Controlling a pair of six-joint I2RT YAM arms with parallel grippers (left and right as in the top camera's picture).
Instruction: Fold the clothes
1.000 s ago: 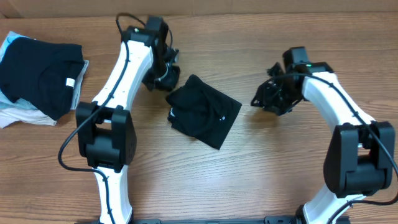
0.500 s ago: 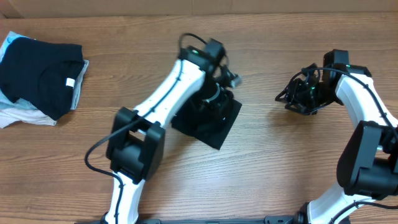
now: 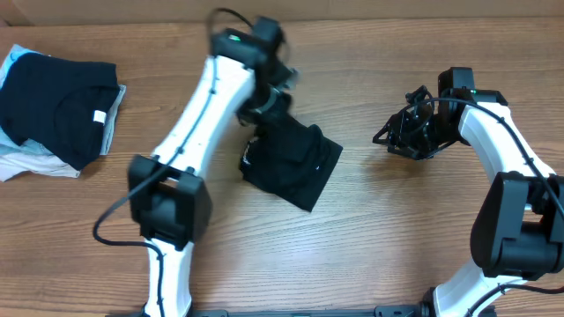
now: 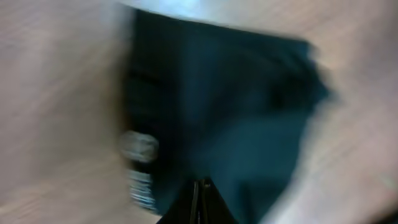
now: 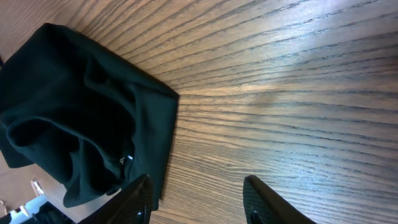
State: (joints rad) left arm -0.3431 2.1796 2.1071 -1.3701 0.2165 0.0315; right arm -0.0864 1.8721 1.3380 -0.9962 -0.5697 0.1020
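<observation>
A folded black T-shirt (image 3: 293,160) lies mid-table with a small white mark on its top. The left gripper (image 3: 269,104) hovers at the shirt's upper left corner, motion-blurred. In the left wrist view its fingertips (image 4: 200,188) are pressed together over the blurred dark shirt (image 4: 236,106), and I see no fabric pinched between them. The right gripper (image 3: 394,138) stands to the right of the shirt, apart from it. Its jaws (image 5: 199,202) stand open over bare wood, with the shirt (image 5: 74,112) to their left.
A pile of folded dark clothes (image 3: 55,101) sits at the far left on light-coloured garments (image 3: 26,165). The wooden table (image 3: 388,229) ends at a back edge along the top of the overhead view.
The left arm swung right over the shirt, then back to its upper left corner; the shirt's left side shifted slightly. The right gripper moved right, then a little back left.
</observation>
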